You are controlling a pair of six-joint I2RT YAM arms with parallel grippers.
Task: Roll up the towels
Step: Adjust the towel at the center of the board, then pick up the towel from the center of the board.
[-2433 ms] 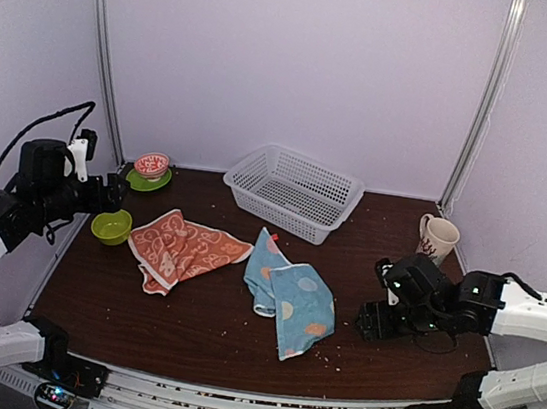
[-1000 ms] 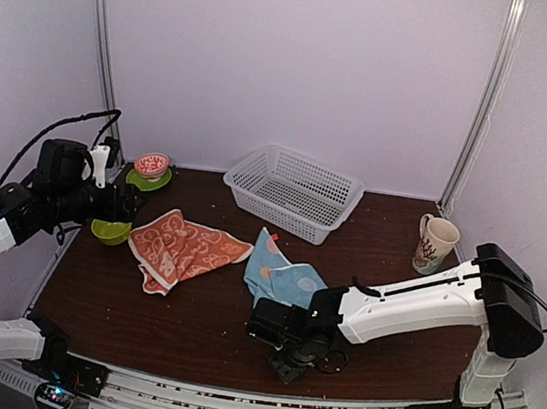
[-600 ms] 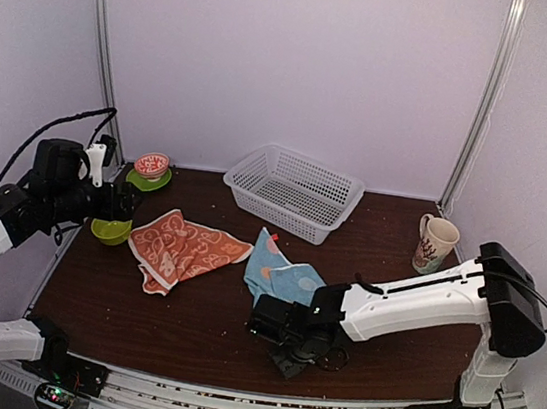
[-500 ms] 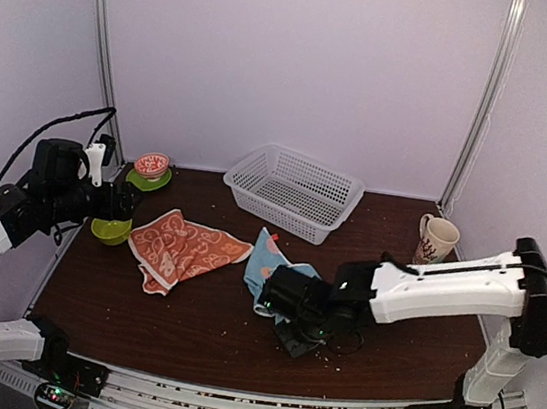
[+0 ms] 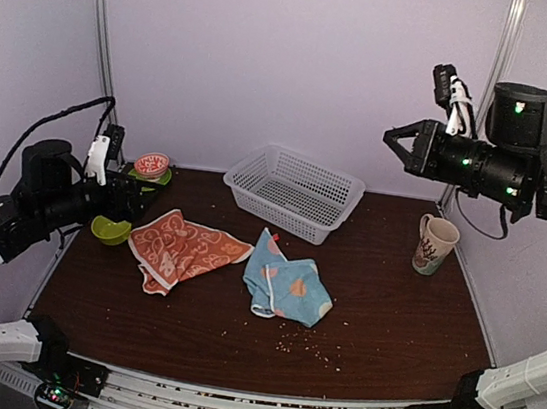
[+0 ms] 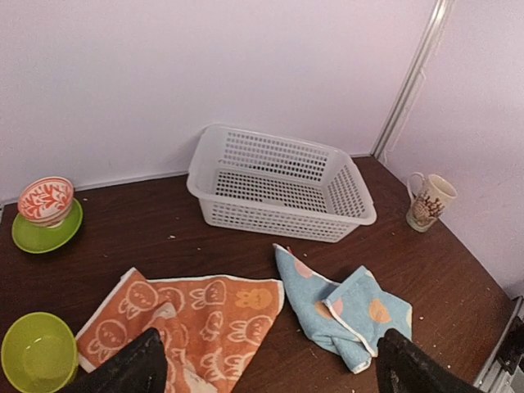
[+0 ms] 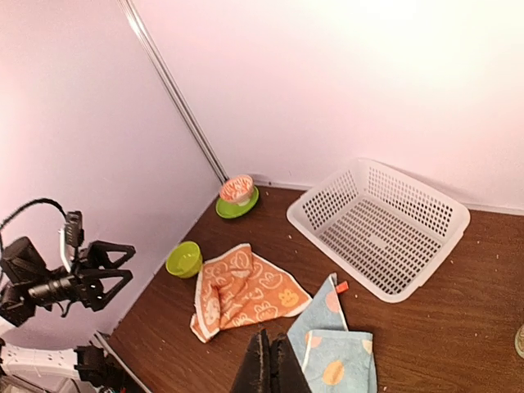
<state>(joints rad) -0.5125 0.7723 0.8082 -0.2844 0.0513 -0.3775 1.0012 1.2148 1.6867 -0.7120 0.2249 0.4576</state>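
**Now both towels lie flat, neither pincer on cloth**

Right, over to the dark wooden surface (image 5: 399, 322), where the two towels sit side by side near the middle. The orange-red towel (image 5: 187, 251) is spread out and rumpled, left of centre, with one edge folded over on itself. Just to its right lies the light blue towel (image 5: 288, 289), loosely folded double, peach and pink patches facing up. Their nearest corners come very close; whether they touch I cannot tell. Neither one is rolled.

Up top, the right pincer (image 5: 391, 137) hangs high above the surface on the right side, its fingers pressed tight together with nothing between them, well clear of both towels. On the left, the left pincer (image 5: 146, 202) hovers above the far-left edge, fingers spread wide and carrying nothing, pointing towards the orange-red towel.

Around the field: a white basket (image 5: 293, 192) sits behind the towels by the back wall, a mug (image 5: 436, 244) stands far right, a green bowl (image 5: 111, 229) sits just left of the orange-red towel, and a small red bowl (image 5: 152, 164) rests on a green saucer (image 5: 145, 182) in the back-left corner. Crumbs (image 5: 305, 345) dot the surface in front of the light blue towel.
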